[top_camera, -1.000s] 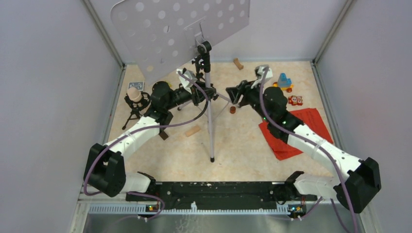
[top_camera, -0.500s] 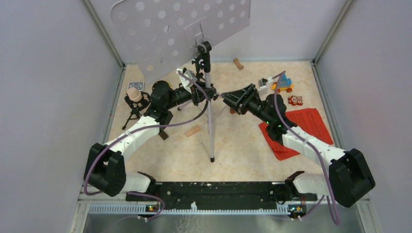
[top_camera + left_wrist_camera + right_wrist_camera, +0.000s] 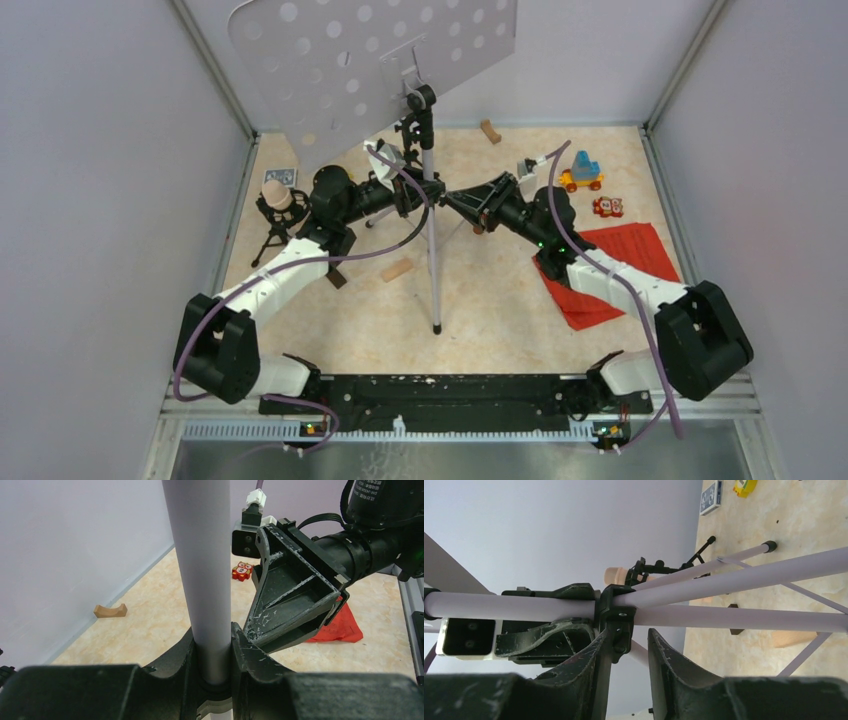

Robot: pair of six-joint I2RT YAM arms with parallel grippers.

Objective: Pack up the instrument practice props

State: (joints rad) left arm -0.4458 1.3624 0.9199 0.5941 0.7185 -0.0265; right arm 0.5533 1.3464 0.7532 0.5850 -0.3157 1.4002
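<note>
**Top view.** The music stand point(image 3: 428, 160) stands upright at frame centre. Its white perforated desk point(image 3: 340, 60) fills the upper centre. The left gripper point(image 3: 425, 190) reaches in from the lower left. The right gripper point(image 3: 455, 198) reaches in from the right, and the two meet tip to tip at the stand. A red cloth lies at right centre, partly under the right arm. A beige microphone point(image 3: 277, 195) on a small black tripod stands at left centre. A toy car sits at upper right, and a wooden block point(image 3: 397, 269) lies left of centre.

**Left wrist view.** The left gripper point(image 3: 212, 650) is clamped on the silver pole point(image 3: 200, 555).

**Right wrist view.** The jaws of the right gripper point(image 3: 626, 650) are apart and straddle the black collar point(image 3: 616, 612), where the tripod legs point(image 3: 744, 575) join. A gap shows on one side of the collar.
</note>
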